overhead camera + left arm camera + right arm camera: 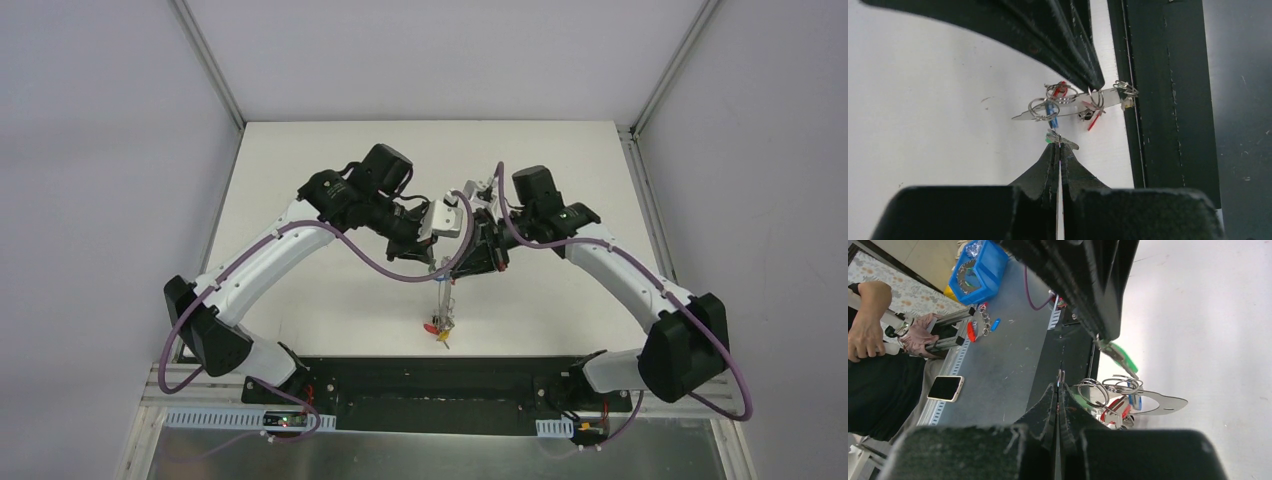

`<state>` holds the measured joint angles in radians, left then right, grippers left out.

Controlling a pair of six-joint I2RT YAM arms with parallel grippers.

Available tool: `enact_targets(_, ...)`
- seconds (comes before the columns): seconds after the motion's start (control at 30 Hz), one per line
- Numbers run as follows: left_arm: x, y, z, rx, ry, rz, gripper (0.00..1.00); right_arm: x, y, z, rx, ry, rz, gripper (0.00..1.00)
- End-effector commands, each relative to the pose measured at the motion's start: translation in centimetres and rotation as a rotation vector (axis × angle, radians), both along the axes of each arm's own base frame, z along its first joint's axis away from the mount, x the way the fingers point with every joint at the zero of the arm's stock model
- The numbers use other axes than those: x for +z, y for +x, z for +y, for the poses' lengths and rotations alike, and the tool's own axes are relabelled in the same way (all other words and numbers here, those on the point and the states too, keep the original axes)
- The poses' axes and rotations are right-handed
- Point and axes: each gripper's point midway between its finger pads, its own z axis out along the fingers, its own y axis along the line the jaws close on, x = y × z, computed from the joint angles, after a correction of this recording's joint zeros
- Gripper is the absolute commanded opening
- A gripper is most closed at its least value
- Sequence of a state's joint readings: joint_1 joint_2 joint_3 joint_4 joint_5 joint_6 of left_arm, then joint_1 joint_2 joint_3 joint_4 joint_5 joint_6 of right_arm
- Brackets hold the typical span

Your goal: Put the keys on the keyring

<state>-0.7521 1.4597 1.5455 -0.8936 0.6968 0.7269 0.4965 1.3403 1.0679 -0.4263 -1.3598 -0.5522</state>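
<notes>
The keyring is a flat silver plate with small split rings, hanging edge-on between my two arms, above the white table. Keys with red and yellow tags bunch at its low end, near the table's front edge. My left gripper is shut on a green-tagged key. The key lies crosswise right at its tips. My right gripper is shut on the keyring. Beside it hang small split rings and red-tagged keys.
A black base plate runs along the near table edge, just under the hanging keys. Beyond it is a grey bench with a blue bin, a phone, loose tagged keys and a person's hand.
</notes>
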Motion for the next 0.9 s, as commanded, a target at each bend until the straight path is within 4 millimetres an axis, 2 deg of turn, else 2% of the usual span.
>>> enact_targets(0.0, 1.2, -1.9, -0.3, -0.09, -0.071, -0.019, 0.0, 2.2, 0.2, 1.8, 0.061, 0.056, -0.039, 0.0)
enact_targets(0.33, 0.4, -3.3, 0.2, -0.149, -0.061, -0.016, 0.0, 1.4, 0.5, 3.2, 0.094, 0.036, 0.016, 0.0)
enact_targets(0.87, 0.1, -4.6, 0.7, -0.213, -0.07, -0.024, 0.0, 1.0, 0.8, 3.6, 0.085, 0.019, 0.042, 0.0)
